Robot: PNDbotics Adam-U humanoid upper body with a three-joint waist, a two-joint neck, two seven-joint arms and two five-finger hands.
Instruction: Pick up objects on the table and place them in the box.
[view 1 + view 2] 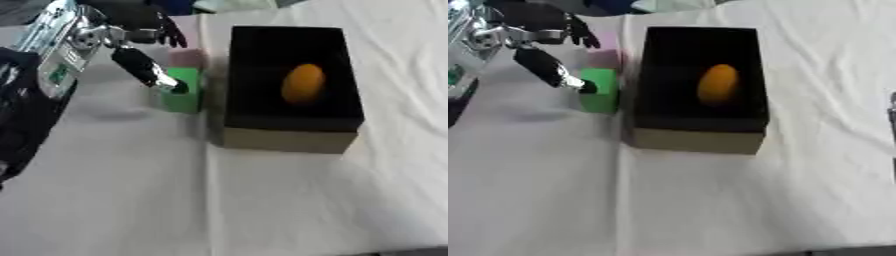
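Blur keeps me from telling whether my left robot hand [140, 45] grips anything; one finger reaches the green block [185, 92], beside a half-hidden pink block [188, 57]. An orange object [303, 83] lies in the box [289, 137].

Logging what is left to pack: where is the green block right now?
The green block sits on the white cloth left of the box, in front of a pink block, with the left hand reaching to it.

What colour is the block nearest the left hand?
Green block, by the left hand; clearest in the left eye view.
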